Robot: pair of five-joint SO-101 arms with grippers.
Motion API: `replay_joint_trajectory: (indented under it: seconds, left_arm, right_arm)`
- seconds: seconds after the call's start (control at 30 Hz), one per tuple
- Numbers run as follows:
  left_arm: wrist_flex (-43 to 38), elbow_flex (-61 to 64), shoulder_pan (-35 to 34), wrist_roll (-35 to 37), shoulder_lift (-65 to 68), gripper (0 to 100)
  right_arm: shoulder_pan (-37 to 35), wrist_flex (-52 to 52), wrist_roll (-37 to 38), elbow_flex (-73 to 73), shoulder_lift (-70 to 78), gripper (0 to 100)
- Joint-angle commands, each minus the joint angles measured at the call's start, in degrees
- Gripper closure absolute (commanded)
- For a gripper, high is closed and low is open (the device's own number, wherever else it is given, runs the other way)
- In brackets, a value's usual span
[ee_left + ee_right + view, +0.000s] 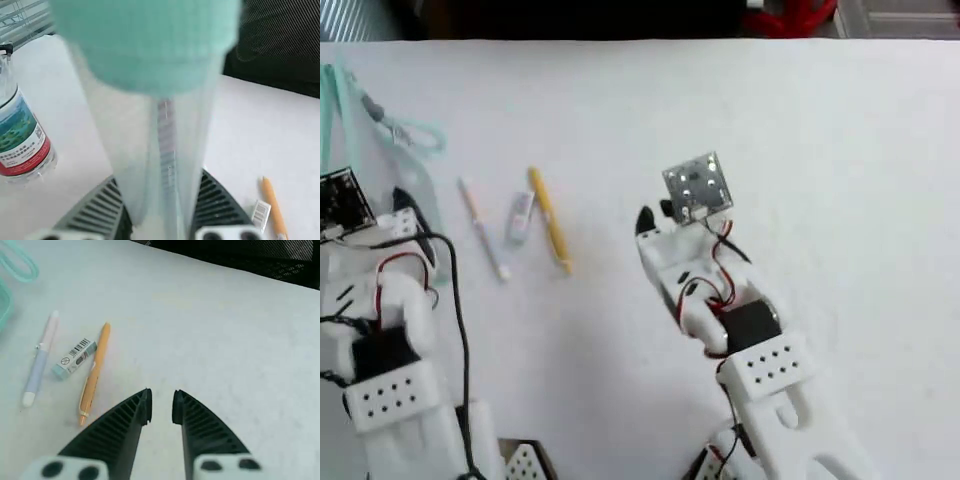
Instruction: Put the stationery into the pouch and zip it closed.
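Note:
A translucent pouch (150, 125) with a teal top hangs between the ribbed fingers (97, 207) of my left gripper (161, 210), which is shut on it. From above, the pouch (328, 110) lies at the table's left edge with its teal strap (408, 135) beside it, and the left gripper (405, 212) is right by it. A white pen (480, 230), a small eraser (520, 218) and a yellow pen (550, 222) lie side by side on the table. My right gripper (160, 405) hovers just right of the yellow pen (92, 375), open by a narrow gap and holding nothing.
A water bottle (20, 135) with a red and green label stands off to the side of the pouch. The white table (820, 150) stretches bare to the right and back. Black cables (450, 290) run along the left arm.

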Motion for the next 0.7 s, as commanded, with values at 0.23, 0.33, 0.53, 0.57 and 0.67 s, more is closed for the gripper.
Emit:
replay_joint_trajectory:
  seconds: [0.23,0.33,0.53,0.57,0.67]
  left_arm:
    - [-34.29,5.71,5.49,-5.01,14.90,91]
    - [-34.64,5.63,8.22,-5.27,18.42,91]
    - [-34.29,3.69,14.02,-5.27,24.31,91]
    - [-34.29,2.90,14.73,-5.27,25.54,91]
    - [-34.29,0.09,17.10,-4.92,30.81,91]
  right_arm:
    - [-0.13,-10.51,0.18,6.51,-0.40,92.9]
    - [-0.04,-10.59,0.18,6.51,-0.40,92.9]
    - [-0.04,-10.33,0.18,6.51,-0.40,92.9]
    - [-0.04,-10.33,0.18,6.59,-0.40,92.9]
    - [-0.04,-10.24,0.26,6.59,-0.40,92.9]
